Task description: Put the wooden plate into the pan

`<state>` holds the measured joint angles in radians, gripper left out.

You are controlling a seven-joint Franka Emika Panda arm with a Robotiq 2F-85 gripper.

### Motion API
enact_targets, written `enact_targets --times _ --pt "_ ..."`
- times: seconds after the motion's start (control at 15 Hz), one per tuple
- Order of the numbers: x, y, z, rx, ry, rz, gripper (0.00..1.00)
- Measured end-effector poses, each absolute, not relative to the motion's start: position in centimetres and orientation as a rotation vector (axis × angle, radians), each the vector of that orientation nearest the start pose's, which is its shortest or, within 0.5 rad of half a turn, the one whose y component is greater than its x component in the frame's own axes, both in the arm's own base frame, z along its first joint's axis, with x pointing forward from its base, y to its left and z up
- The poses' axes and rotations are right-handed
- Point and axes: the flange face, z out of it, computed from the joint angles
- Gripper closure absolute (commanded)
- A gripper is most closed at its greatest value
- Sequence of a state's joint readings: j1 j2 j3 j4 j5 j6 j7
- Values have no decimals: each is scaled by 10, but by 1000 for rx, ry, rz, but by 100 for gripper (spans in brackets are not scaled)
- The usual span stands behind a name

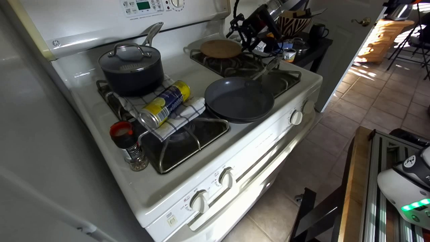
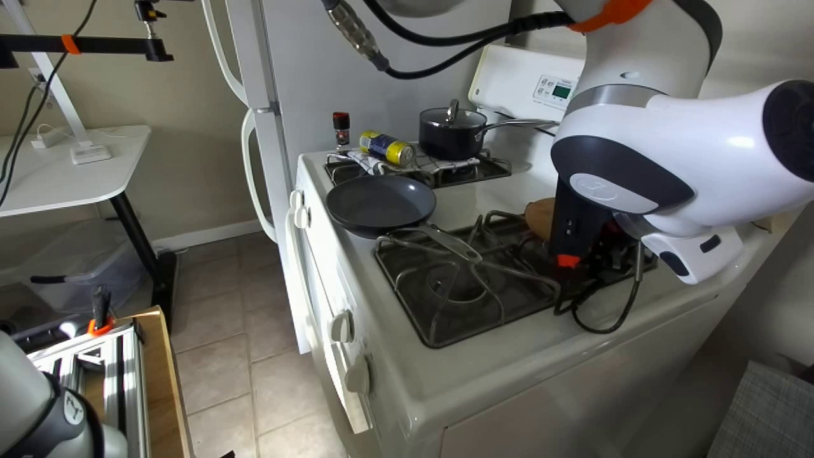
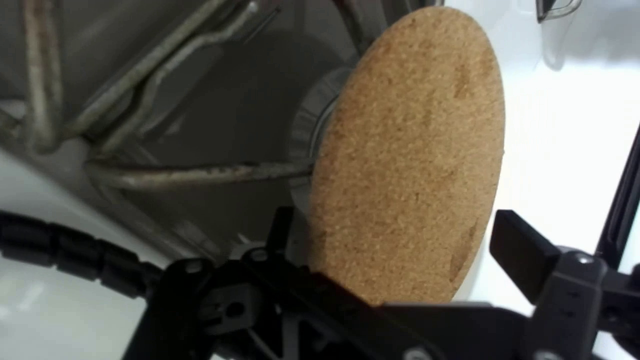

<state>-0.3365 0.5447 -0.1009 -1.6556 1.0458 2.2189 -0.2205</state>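
Note:
The wooden plate [image 1: 220, 49] is a round, light-brown, cork-textured disc on the back burner grate by the stove's back wall. In an exterior view it [image 2: 540, 218] is partly hidden behind the arm. In the wrist view the plate [image 3: 407, 150] fills the middle, its near end hidden by the gripper. My gripper [image 3: 392, 222] is open, with a finger on each side of the plate's near end and gaps showing to both edges. It also shows at the plate's edge in an exterior view [image 1: 246, 45]. The dark pan [image 1: 239, 99] sits empty on the front middle of the stove; it shows in an exterior view [image 2: 381, 202] too.
A lidded black pot [image 1: 131, 72] stands at the far back burner. A yellow-blue can [image 1: 166, 104] lies on a checked towel [image 1: 183, 117] beside a spice grinder [image 1: 129, 148]. The pan's handle [image 2: 448, 243] reaches over the front grate. A cable [image 2: 610, 327] hangs by the gripper.

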Motion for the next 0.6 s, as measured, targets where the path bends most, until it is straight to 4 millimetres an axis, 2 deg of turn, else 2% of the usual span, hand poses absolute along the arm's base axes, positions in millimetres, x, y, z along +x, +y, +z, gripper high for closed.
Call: enact_targets --times 0.53,0.6 --pt "659 -258 309 -2059 963 -314 0" --pt "659 -260 311 -2044 967 -320 20"
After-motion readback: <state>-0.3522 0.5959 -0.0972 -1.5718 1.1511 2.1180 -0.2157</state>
